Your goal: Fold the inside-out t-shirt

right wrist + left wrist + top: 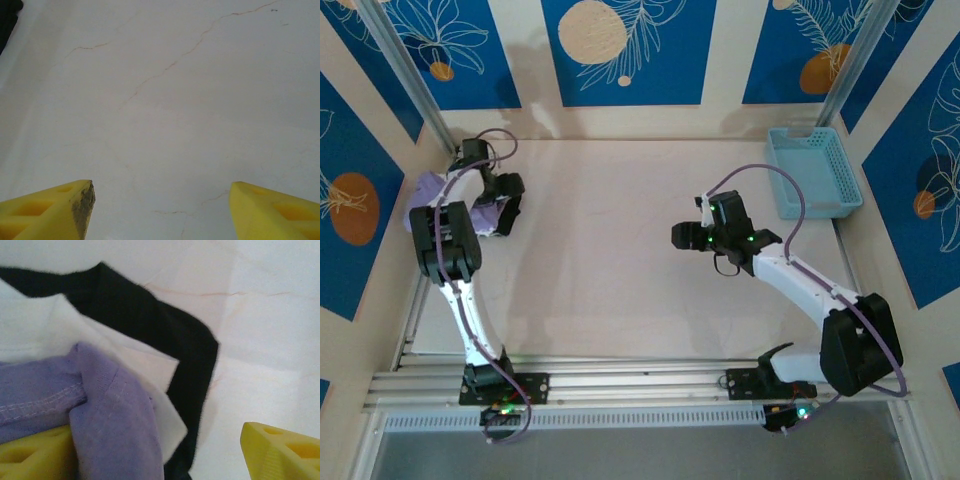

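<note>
The lavender inside-out t-shirt (432, 188) lies bunched at the table's far left edge, partly under the left arm. In the left wrist view the t-shirt (112, 415) rests on top of a folded white garment (45, 325), which lies on a folded black garment (165, 335). My left gripper (506, 208) hangs low over this pile, and in its wrist view the left gripper (157, 440) is open. The t-shirt's fabric lies against its left finger (30, 457), while its right finger (280, 450) is over bare table. My right gripper (692, 238) hovers mid-table and is open; under the right gripper (162, 187) there is only bare tabletop.
A light blue basket (813, 172) stands at the table's back right corner. The pale tabletop (610, 250) stretches between the two arms. Patterned walls and metal posts enclose the table on the left, back and right.
</note>
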